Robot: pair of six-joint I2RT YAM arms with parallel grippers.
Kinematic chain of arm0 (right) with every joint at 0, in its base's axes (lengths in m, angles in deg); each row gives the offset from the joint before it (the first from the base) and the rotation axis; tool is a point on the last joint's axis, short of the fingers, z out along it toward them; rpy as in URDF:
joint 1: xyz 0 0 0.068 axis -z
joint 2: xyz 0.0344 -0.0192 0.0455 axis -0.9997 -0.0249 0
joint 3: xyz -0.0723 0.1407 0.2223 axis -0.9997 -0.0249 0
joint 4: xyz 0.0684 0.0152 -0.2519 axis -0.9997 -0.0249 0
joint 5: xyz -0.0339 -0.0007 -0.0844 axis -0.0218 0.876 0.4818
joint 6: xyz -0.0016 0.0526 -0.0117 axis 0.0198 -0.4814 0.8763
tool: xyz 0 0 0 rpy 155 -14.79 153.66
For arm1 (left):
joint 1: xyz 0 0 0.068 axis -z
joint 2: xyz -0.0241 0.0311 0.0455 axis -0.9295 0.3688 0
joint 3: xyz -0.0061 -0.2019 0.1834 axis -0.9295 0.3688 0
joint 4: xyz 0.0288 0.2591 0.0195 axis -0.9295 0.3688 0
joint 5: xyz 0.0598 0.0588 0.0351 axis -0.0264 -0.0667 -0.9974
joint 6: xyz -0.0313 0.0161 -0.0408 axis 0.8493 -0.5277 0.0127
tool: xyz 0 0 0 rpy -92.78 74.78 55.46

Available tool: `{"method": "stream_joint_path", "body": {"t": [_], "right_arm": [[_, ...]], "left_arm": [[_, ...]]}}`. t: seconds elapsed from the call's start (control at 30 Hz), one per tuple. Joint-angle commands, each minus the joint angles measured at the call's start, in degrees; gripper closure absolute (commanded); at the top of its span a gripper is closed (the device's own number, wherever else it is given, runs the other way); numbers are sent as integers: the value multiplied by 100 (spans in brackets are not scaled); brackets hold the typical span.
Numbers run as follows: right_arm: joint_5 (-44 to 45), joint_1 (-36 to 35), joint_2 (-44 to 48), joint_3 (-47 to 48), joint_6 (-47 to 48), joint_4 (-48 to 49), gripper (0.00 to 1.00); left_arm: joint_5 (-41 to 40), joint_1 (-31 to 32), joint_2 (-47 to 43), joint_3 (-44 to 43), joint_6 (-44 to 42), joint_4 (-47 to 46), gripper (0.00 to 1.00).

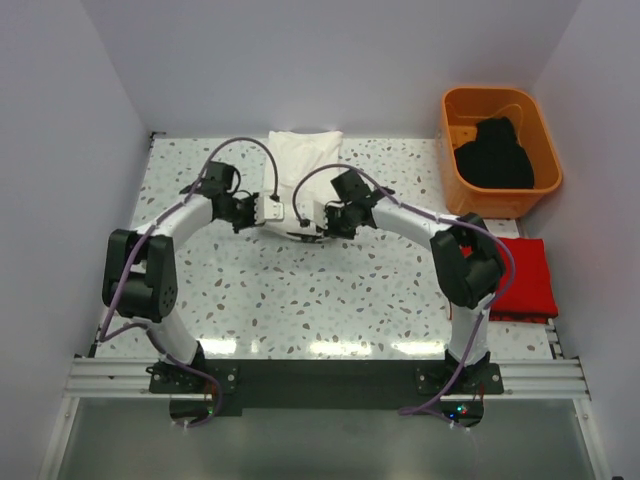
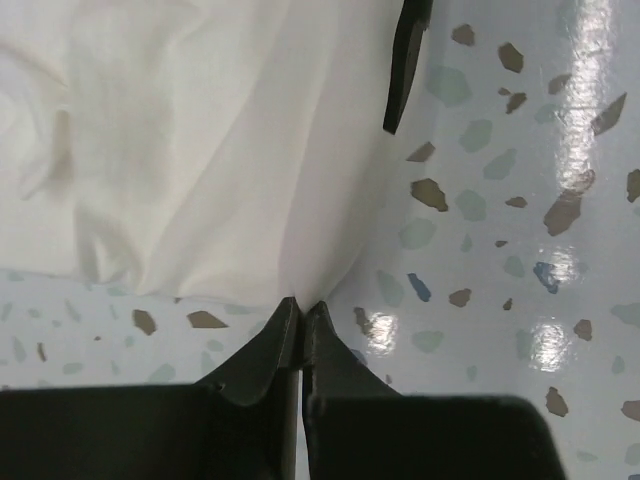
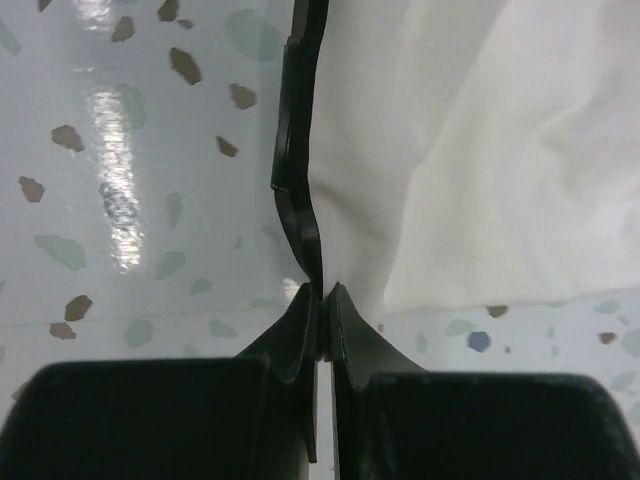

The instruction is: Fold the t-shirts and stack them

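Observation:
The white t-shirt (image 1: pixel 305 152) lies partly folded at the back middle of the table. My left gripper (image 1: pixel 283 215) and right gripper (image 1: pixel 318 220) meet at its near edge, close together. In the left wrist view the left gripper (image 2: pixel 302 303) is shut on a pinch of the white t-shirt (image 2: pixel 200 150). In the right wrist view the right gripper (image 3: pixel 322 292) is likewise shut on the white t-shirt (image 3: pixel 480 150). The red t-shirt (image 1: pixel 525 277) lies folded at the right edge. The black t-shirt (image 1: pixel 495 157) sits bunched in the orange tub (image 1: pixel 545 140).
The tub stands at the back right corner, just behind the red shirt. White walls close in the table on the left, back and right. Speckled tabletop (image 1: pixel 300 300) stretches between the arms' bases and the white shirt.

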Motion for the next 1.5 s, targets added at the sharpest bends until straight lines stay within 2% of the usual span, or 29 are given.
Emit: {"method": "stream_joint_path", "body": {"t": [0.0,0.17,0.33,0.47,0.53,0.6,0.7,0.8,0.83,0.9,1.0,1.07,1.33,1.47], "right_arm": [[-175,248,581,819,-142,-234,100],[-307,538,459,1663,-10,-709,100],[-501,582,572,1955,113,-1201,100],[-737,547,1037,1420,236,-1728,100],[-869,424,1537,831,306,-1913,100],[-957,223,1880,253,385,-2159,100],[-1159,-119,2871,-382,342,-2537,100],[-1432,-418,3471,-761,175,-2906,100],[-1484,-455,3795,-796,105,-2924,100],[-1564,-455,3912,-753,-203,-2871,100],[-1660,-202,3562,-377,-28,-3091,100],[-1713,97,3063,-95,147,-3231,100],[-1819,766,1356,793,833,-3434,100],[-1854,1065,469,1679,965,-3617,100]], "left_arm": [[397,-112,-364,-765,236,464,100],[415,-121,-382,-1452,279,746,100],[379,-121,-636,-1374,227,807,100],[502,-60,-1135,-1031,-28,1290,100],[616,19,-1417,-638,-256,1711,100],[817,28,-1979,-146,-484,2133,100],[1064,72,-2805,417,-836,2950,100],[1345,63,-3658,665,-1214,3882,100],[1425,72,-4017,657,-1215,4049,100],[1644,72,-4195,465,-1005,4288,100],[1724,72,-3925,-17,-549,4165,100],[1628,72,-3381,-256,-241,3886,100],[1267,55,-1422,-951,-151,3049,100],[1145,28,-682,-1380,-3,2575,100]]}}
